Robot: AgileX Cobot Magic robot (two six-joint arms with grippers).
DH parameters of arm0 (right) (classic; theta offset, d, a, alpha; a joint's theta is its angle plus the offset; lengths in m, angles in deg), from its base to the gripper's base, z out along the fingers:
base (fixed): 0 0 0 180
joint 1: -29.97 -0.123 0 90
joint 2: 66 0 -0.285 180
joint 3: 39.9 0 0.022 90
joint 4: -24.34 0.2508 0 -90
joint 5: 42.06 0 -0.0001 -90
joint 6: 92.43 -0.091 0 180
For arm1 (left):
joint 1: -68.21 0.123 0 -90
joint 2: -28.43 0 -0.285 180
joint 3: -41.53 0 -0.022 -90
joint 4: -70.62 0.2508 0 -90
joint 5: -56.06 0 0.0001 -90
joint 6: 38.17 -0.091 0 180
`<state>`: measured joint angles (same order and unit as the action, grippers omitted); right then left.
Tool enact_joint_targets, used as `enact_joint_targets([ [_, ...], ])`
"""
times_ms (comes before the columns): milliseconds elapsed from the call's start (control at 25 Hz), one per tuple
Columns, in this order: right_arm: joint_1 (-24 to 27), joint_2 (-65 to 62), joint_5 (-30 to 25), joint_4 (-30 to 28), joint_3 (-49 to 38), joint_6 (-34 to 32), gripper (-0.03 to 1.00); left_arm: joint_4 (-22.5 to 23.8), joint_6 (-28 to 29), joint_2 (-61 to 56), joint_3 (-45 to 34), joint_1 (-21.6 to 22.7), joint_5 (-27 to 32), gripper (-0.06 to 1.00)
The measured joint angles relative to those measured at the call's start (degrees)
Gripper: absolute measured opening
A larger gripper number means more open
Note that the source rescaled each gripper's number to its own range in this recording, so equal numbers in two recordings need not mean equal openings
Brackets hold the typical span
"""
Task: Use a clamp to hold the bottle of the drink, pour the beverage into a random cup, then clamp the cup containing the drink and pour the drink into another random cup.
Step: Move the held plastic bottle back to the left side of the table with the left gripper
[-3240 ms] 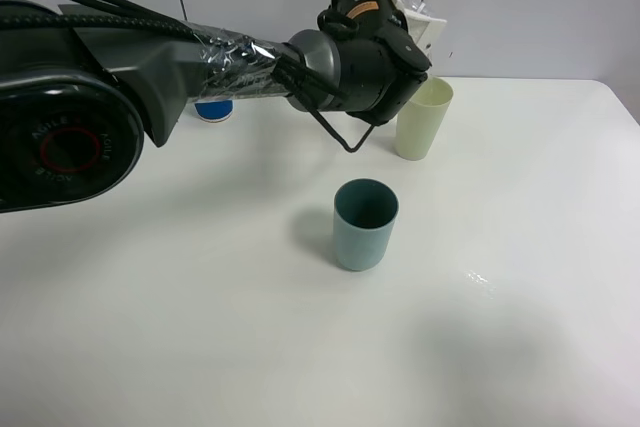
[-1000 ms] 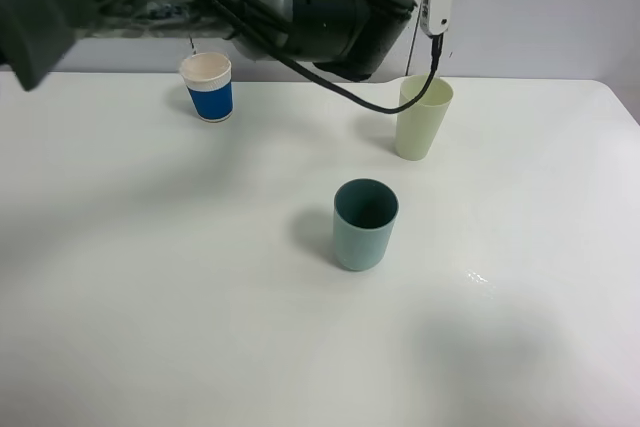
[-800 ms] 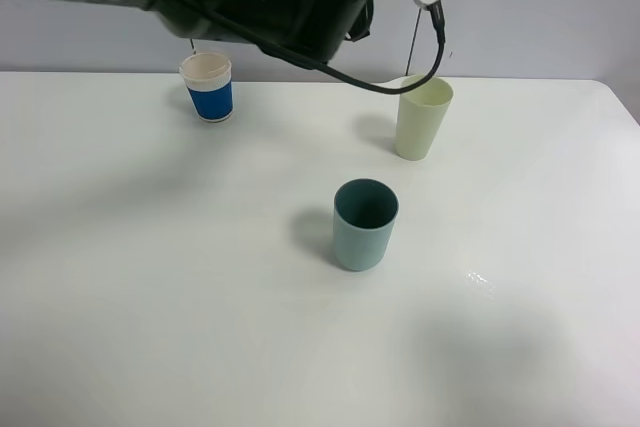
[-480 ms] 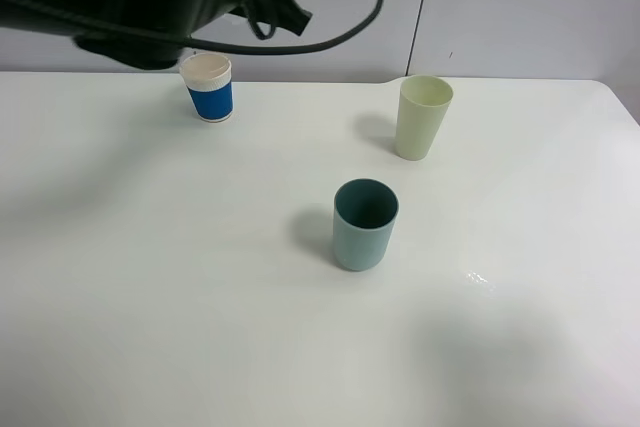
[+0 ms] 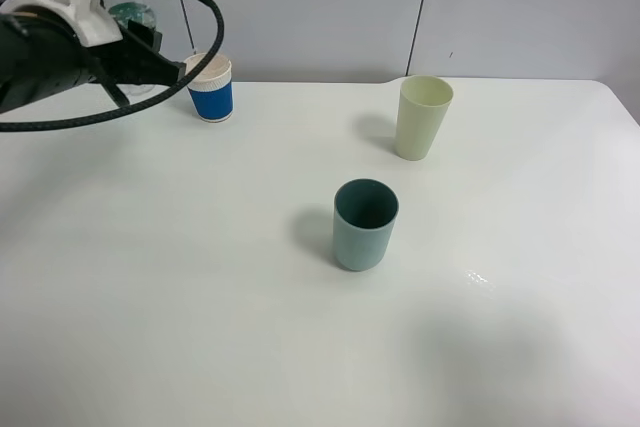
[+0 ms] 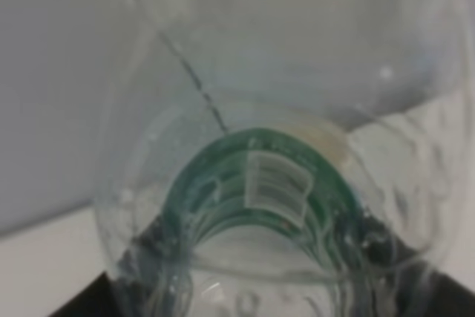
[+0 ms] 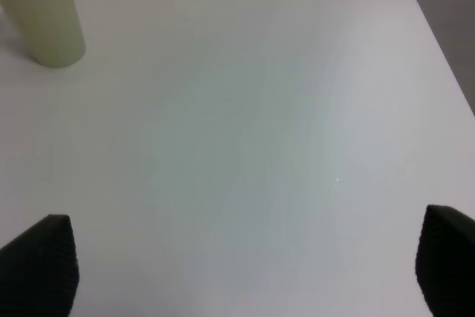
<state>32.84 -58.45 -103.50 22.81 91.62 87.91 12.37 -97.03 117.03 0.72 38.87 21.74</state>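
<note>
Left gripper (image 5: 145, 52): clamped on the bottle (image 5: 131, 15), which is held up over the far left of the table (image 5: 200, 297). The smooth round wall could slip or twist in the jaws when tipped.
Blue paper cup (image 5: 210, 87): just beside that gripper. It looks light, so a brushing finger may topple it.
Teal cup (image 5: 365, 224): mid-table, apart from the others. A low-crossing arm might clip it.
Pale cup (image 5: 424, 117): tall and narrow, contents hidden. A high grip could tip it.
Right gripper (image 7: 241, 272): fingers wide apart and empty. An off-centre close could shove a cup.
</note>
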Motion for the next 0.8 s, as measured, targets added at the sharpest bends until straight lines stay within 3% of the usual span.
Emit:
enact_joint_targets([
  [120, 0.0, 0.0, 0.0, 0.0, 0.0, 0.0, 0.75, 10.5, 17.0, -0.1, -3.9, 2.6, 0.6, 0.05],
  [320, 0.0, 0.0, 0.0, 0.0, 0.0, 0.0, 0.75, 34.8, 47.5, -0.2, -9.0, 7.0, 1.6, 0.05],
  [440, 0.0, 0.0, 0.0, 0.0, 0.0, 0.0, 0.75, 44.6, 59.5, 0.0, -10.4, 9.6, 4.3, 0.05],
  [600, 0.0, 0.0, 0.0, 0.0, 0.0, 0.0, 0.75, 51.1, 63.8, 2.6, -10.9, 11.3, 6.5, 0.05],
  [800, 0.0, 0.0, 0.0, 0.0, 0.0, 0.0, 0.75, 52.6, 62.9, 9.0, -10.9, 11.3, 3.0, 0.05],
])
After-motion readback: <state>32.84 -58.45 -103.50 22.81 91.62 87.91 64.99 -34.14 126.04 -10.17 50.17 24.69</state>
